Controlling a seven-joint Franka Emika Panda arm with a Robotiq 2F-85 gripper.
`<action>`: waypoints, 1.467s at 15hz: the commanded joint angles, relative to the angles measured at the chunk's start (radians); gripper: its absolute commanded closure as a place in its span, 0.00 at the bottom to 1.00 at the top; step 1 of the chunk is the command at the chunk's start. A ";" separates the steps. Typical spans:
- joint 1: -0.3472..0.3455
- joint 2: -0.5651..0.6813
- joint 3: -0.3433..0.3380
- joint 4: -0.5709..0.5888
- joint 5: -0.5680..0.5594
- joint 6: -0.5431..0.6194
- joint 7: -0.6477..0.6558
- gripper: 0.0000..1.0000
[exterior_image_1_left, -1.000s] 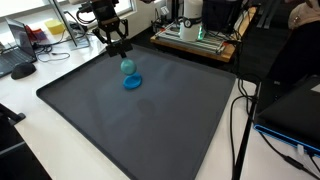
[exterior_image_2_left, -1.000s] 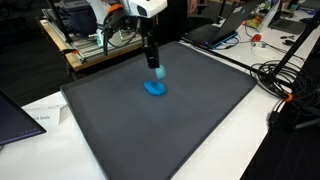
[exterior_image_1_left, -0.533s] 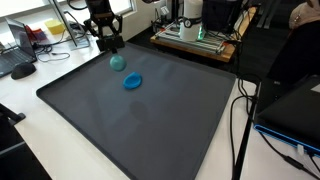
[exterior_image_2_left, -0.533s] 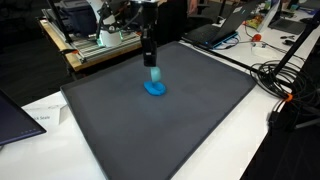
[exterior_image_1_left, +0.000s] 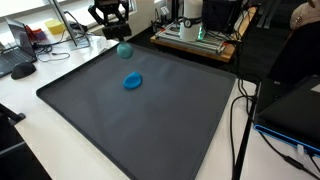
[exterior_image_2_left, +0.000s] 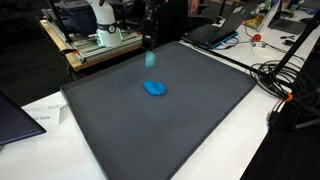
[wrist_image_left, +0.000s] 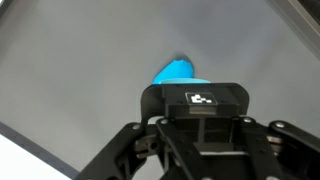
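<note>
I've got the gripper (exterior_image_1_left: 120, 40) partly closed on the teal ball (exterior_image_1_left: 124, 50), which hangs just below the fingers, clear of the grey mat (exterior_image_1_left: 150, 130), above and slightly beyond the blue disc (exterior_image_1_left: 132, 81).
</note>
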 joint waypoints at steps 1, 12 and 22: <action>0.021 -0.015 0.015 0.021 -0.027 -0.023 0.100 0.78; 0.053 0.005 0.040 0.025 -0.051 -0.013 0.189 0.78; 0.214 0.045 0.138 0.059 -0.292 -0.052 0.612 0.78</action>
